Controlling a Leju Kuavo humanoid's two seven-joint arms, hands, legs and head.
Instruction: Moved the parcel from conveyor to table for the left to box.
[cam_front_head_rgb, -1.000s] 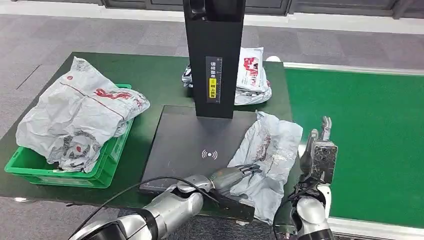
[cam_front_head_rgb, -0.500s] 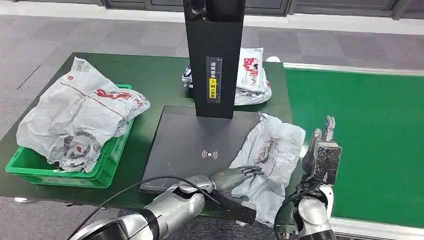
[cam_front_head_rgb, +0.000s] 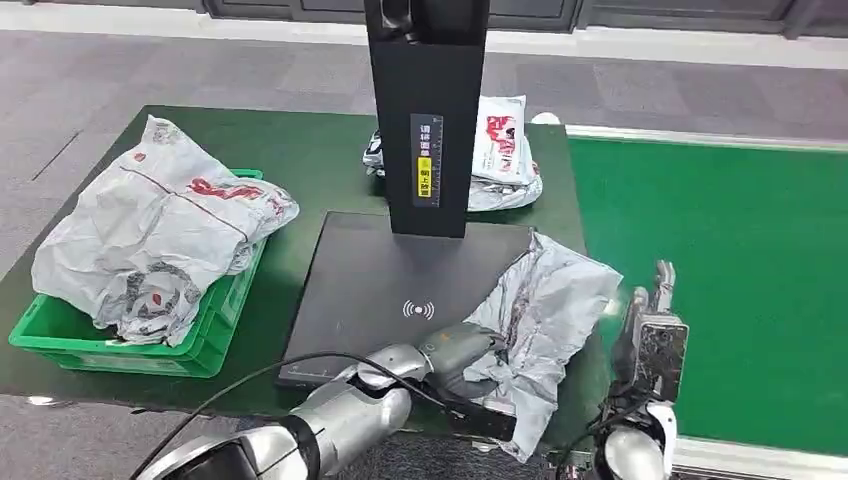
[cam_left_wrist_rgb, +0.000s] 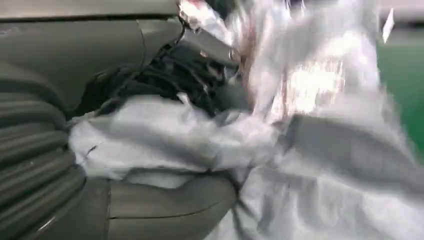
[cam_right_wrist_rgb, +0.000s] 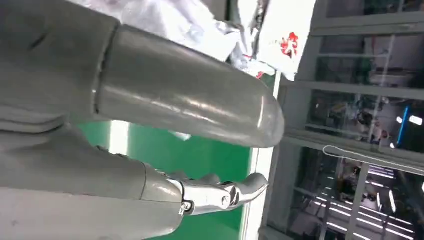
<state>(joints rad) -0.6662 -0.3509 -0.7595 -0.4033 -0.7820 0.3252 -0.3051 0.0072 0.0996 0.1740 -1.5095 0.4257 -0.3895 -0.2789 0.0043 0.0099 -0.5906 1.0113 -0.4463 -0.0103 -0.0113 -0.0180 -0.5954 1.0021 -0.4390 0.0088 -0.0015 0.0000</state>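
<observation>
A crumpled grey parcel (cam_front_head_rgb: 548, 305) lies over the right edge of the black scanner pad (cam_front_head_rgb: 380, 275), its right side raised off the table. My left hand (cam_front_head_rgb: 456, 354) grips its near edge, and the plastic bunches up over the fingers. In the left wrist view the parcel (cam_left_wrist_rgb: 310, 100) is pressed between the thumb (cam_left_wrist_rgb: 160, 212) and the dark fingers (cam_left_wrist_rgb: 165, 75). My right hand (cam_front_head_rgb: 652, 330) stands upright just right of the parcel, at the table's edge by the conveyor, open and holding nothing. In the right wrist view the right hand (cam_right_wrist_rgb: 190, 130) has thumb and fingers spread apart.
A green crate (cam_front_head_rgb: 60, 345) heaped with grey parcels (cam_front_head_rgb: 160, 230) sits at the table's left. The tall black scanner stand (cam_front_head_rgb: 428, 110) rises behind the pad, with more parcels (cam_front_head_rgb: 508, 150) behind it. The green conveyor belt (cam_front_head_rgb: 730, 270) runs along the right.
My left hand's fingers have closed into the parcel's near edge, and the parcel has bunched up and lifted on its right side. My right hand has drawn slightly right and lower.
</observation>
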